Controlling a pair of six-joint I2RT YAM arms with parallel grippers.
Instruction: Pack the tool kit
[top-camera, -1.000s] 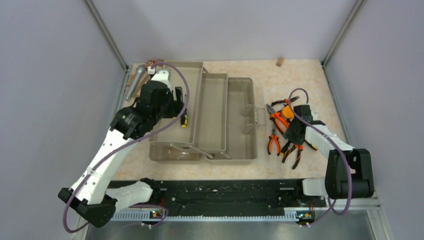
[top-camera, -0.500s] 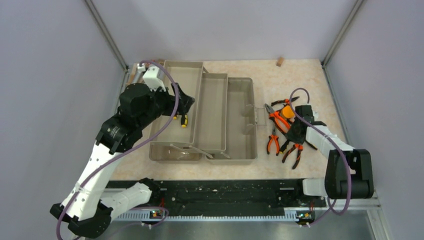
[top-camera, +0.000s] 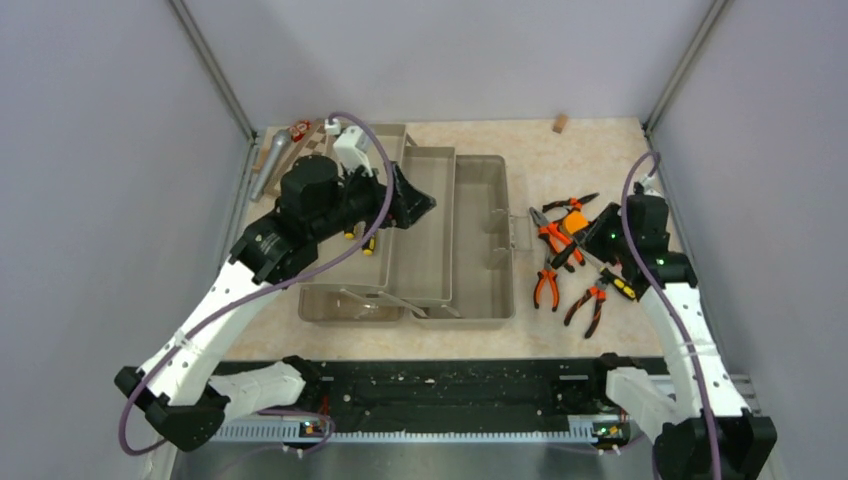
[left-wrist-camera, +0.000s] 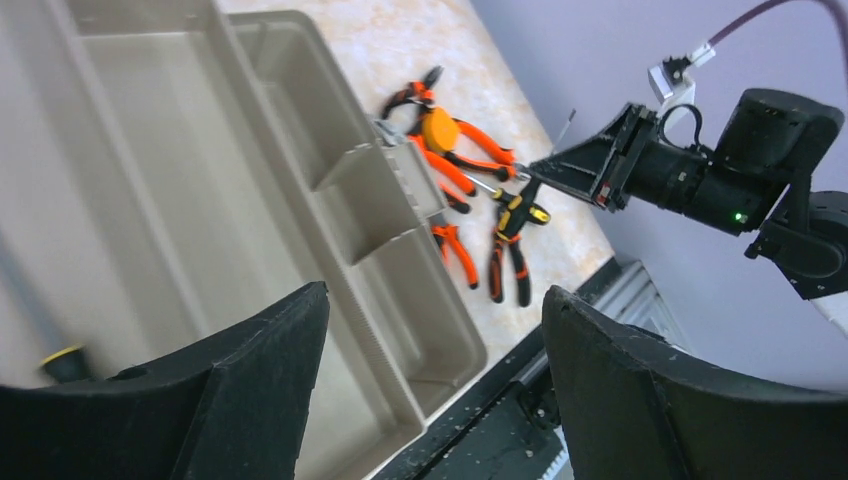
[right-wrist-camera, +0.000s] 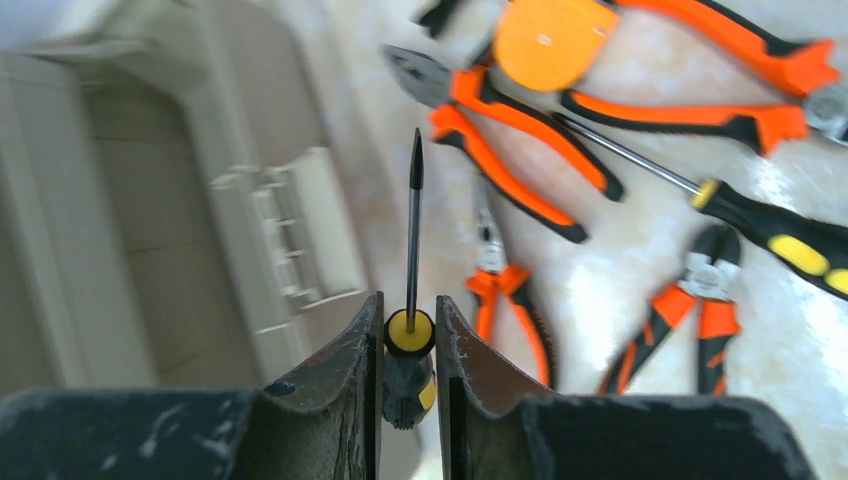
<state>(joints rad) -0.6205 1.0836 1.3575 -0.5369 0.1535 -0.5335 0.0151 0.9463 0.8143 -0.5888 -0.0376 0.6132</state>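
The grey-brown toolbox (top-camera: 480, 245) lies open in the middle of the table with its beige trays (top-camera: 425, 230) spread to the left. Two yellow-black screwdrivers lie in the left tray, and the end of one shows in the left wrist view (left-wrist-camera: 60, 362). My left gripper (top-camera: 418, 207) hangs open and empty above the trays (left-wrist-camera: 435, 300). My right gripper (top-camera: 592, 243) is shut on a third yellow-black screwdriver (right-wrist-camera: 408, 345) and holds it above the tool pile, shaft pointing up. Orange-handled pliers (right-wrist-camera: 510, 120), the orange tape measure (right-wrist-camera: 547, 30) and a fourth screwdriver (right-wrist-camera: 770, 235) lie beneath.
A silver microphone (top-camera: 272, 160) and a chessboard corner (top-camera: 312, 135) lie at the back left, behind my left arm. A small wooden block (top-camera: 560, 122) sits at the back edge. More pliers (top-camera: 545, 287) lie to the right of the toolbox handle (top-camera: 515, 232).
My right gripper has risen from the tool pile with a screwdriver clamped in it. My left arm has swung right, its gripper now over the middle tray instead of the left tray.
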